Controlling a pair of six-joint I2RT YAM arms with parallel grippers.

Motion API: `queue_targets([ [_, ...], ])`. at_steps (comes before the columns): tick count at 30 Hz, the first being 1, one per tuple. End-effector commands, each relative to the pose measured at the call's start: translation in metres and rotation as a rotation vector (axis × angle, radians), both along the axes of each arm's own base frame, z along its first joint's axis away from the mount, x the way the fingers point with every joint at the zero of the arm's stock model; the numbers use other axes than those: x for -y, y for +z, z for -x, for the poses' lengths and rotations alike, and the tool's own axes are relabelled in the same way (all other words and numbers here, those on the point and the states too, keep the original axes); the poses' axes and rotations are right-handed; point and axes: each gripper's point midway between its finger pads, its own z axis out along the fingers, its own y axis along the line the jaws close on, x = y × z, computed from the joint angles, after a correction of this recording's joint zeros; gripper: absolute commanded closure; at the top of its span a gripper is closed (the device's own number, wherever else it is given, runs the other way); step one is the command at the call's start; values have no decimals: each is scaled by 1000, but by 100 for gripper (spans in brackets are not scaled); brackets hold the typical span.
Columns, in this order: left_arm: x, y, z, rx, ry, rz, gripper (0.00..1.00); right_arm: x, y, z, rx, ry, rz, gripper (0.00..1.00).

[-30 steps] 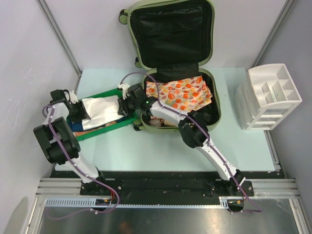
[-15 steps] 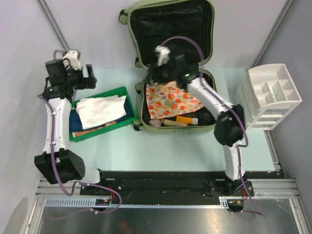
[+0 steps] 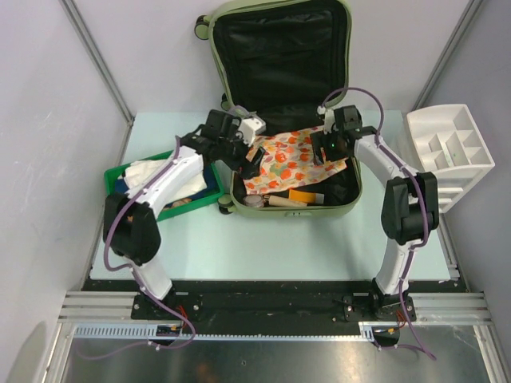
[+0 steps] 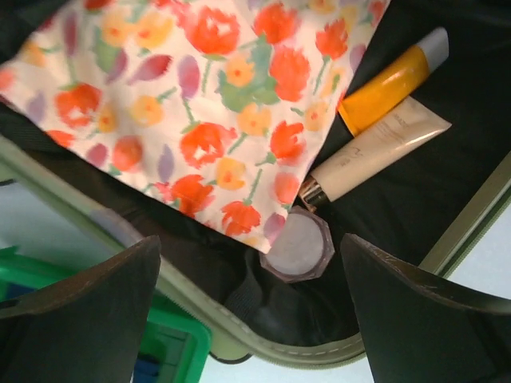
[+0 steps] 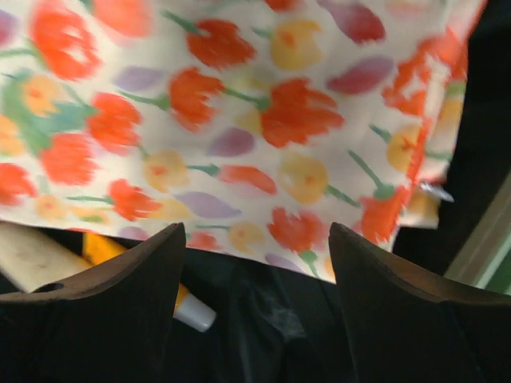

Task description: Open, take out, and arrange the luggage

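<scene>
looking down from above, i saw the luggage (image 3: 279,56) lying open at the middle of the far edge of the table (image 3: 303,239), its lid propped up past that edge. the left gripper (image 4: 249,242) hung over the base's left side, jaws apart and holding nothing, above a floral cloth (image 4: 207,104), a small clear jar (image 4: 297,243), a beige tube (image 4: 375,152) and an orange tube (image 4: 391,84). the right gripper (image 5: 254,231) hovered over the cloth's right side, jaws apart too. a green tray (image 3: 114,171) sat just beside the luggage's left side.

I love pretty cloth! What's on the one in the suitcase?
Red, orange and yellow flowers on white; the cloth shows best in the left wrist view.
</scene>
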Motion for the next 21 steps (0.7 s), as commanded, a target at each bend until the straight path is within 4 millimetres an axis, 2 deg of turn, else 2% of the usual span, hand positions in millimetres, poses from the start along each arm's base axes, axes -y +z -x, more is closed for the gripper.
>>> queue_targets([
  [1, 13, 15, -12, 50, -61, 16, 2, 40, 31, -7, 150, -207, 229, 24],
  [3, 16, 15, -16, 43, -44, 22, 2, 50, 23, -5, 133, -286, 274, 24],
  [6, 16, 15, -20, 40, -27, 21, 2, 55, 25, -1, 121, -370, 249, 24],
  [12, 12, 13, -22, 36, 5, 10, 1, 54, 29, 15, 46, -536, 128, 20],
  [17, 12, 16, -22, 36, 12, 18, 1, 52, 12, 31, -46, -622, 75, 15],
  [21, 13, 16, -24, 35, 14, 20, 0, 46, -3, 31, -78, -679, 45, 13],
])
